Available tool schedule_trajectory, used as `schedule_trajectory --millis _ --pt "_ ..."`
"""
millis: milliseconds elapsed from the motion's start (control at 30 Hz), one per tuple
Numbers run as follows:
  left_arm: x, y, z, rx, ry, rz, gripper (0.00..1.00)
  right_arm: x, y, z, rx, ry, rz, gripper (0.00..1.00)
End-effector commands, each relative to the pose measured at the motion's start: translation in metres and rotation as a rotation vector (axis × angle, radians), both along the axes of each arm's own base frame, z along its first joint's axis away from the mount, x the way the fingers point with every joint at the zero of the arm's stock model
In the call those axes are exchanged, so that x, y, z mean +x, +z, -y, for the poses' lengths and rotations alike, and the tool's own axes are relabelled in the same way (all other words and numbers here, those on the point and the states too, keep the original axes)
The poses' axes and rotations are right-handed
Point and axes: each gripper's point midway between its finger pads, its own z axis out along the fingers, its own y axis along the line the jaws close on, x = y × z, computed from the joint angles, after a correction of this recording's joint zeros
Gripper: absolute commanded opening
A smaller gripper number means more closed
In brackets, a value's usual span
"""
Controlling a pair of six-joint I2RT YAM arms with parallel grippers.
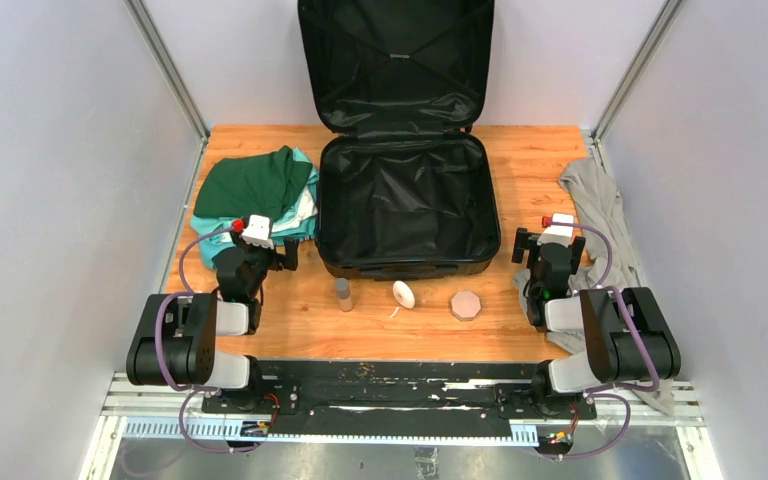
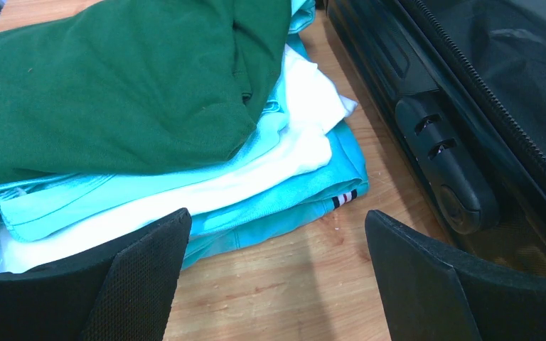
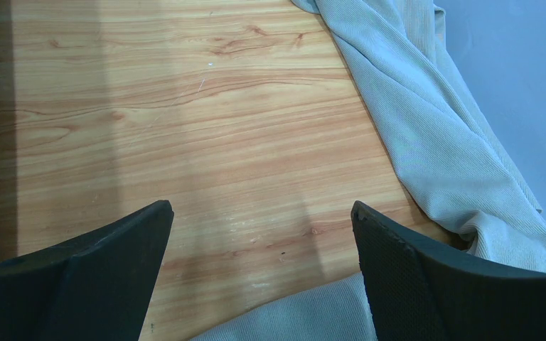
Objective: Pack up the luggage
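Note:
The luggage (image 1: 405, 205) is a black hard-shell suitcase lying open mid-table, lid leaning against the back wall; its ribbed side and a lock show in the left wrist view (image 2: 455, 163). A pile of folded clothes, dark green shirt (image 1: 252, 183) on top of teal and white ones (image 2: 270, 170), lies left of it. A grey garment (image 1: 595, 205) lies at the right edge, also in the right wrist view (image 3: 441, 128). My left gripper (image 1: 295, 255) is open and empty just before the pile (image 2: 277, 234). My right gripper (image 1: 526, 245) is open and empty over bare wood (image 3: 259, 227).
In front of the suitcase stand a small grey cylinder (image 1: 343, 294), a white oval object (image 1: 404, 294) and a pink octagonal block (image 1: 466, 304). Grey walls and metal rails close in the wooden table (image 1: 290, 320) on three sides.

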Motion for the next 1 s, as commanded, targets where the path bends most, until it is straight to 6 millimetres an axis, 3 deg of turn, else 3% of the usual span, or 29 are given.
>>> schedule_trajectory --millis 0,300,500,533,633,667,700,733,833,900,967 --pt "0.007 0.017 -0.002 0.014 0.006 0.062 1.0 -0.002 0.001 0.0 -0.016 -0.006 -0.001 1.0" --pt "0.009 0.025 -0.009 -0.005 0.037 0.048 1.0 -0.002 0.001 0.0 -0.016 -0.006 -0.001 1.0" --pt "0.034 0.086 0.003 0.041 -0.118 -0.265 1.0 -0.002 0.001 0.0 -0.019 -0.003 -0.003 1.0" --pt "0.036 0.088 0.006 0.052 -0.153 -0.333 1.0 -0.002 0.001 0.0 -0.019 -0.004 -0.005 1.0" --pt "0.051 0.121 0.006 0.074 -0.182 -0.402 1.0 -0.002 0.001 0.0 -0.019 -0.005 -0.004 1.0" --pt "0.054 0.124 0.005 0.085 -0.192 -0.425 1.0 -0.001 0.005 0.001 -0.023 -0.012 0.012 1.0" --pt "0.056 0.121 0.004 0.095 -0.199 -0.452 1.0 0.0 0.007 0.0 -0.023 -0.004 0.012 1.0" --pt "0.062 0.126 0.002 0.11 -0.197 -0.447 1.0 0.002 0.019 0.002 -0.035 -0.023 0.019 1.0" --pt "0.076 0.114 -0.006 0.161 -0.177 -0.472 1.0 0.005 0.046 0.001 0.013 -0.076 -0.07 1.0" --pt "0.083 0.099 -0.014 0.208 -0.161 -0.525 1.0 0.004 0.062 -0.001 0.172 -0.157 -0.086 1.0" --pt "0.09 0.084 -0.025 0.255 -0.134 -0.573 1.0 -0.002 0.06 -0.009 0.48 -0.266 -0.075 1.0"
